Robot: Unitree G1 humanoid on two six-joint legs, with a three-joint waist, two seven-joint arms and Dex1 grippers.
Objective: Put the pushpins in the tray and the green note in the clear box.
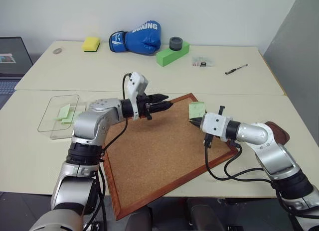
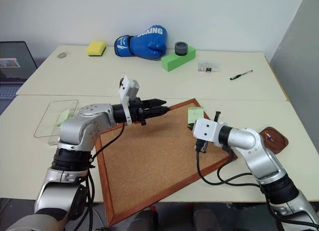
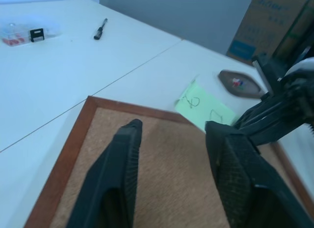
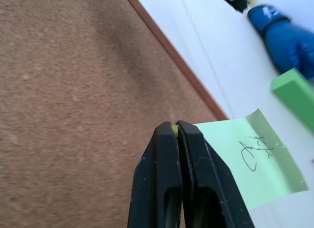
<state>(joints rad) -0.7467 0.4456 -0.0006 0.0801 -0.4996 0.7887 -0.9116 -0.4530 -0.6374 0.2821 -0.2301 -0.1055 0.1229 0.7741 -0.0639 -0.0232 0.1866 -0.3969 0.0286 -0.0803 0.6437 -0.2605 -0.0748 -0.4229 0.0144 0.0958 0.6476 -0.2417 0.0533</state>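
The green note point(image 1: 197, 109), a pale square with scribbles, stands tilted above the far right corner of the corkboard point(image 1: 164, 151). My right gripper point(image 1: 192, 122) is shut on a yellow pushpin at its near edge; in the right wrist view the green note point(image 4: 245, 159) fans out from the closed fingertips. My left gripper point(image 1: 168, 105) hovers over the board's far edge, pointing at the note, open and empty, its fingers point(image 3: 122, 164) wide apart. The dark reddish tray point(image 2: 276, 140) sits at the right table edge behind my right arm, with small coloured pushpins point(image 3: 237, 82) in it. The clear box point(image 1: 50, 122) lies far left with green paper inside.
At the back of the table sit a blue boxing glove point(image 1: 135, 41), a yellow sponge point(image 1: 91, 44), a bright green foam block point(image 1: 172, 54) with a black roll on it, a small clear case point(image 1: 202, 62) and a pen point(image 1: 236, 69). A laptop point(image 1: 11, 61) is at the far left.
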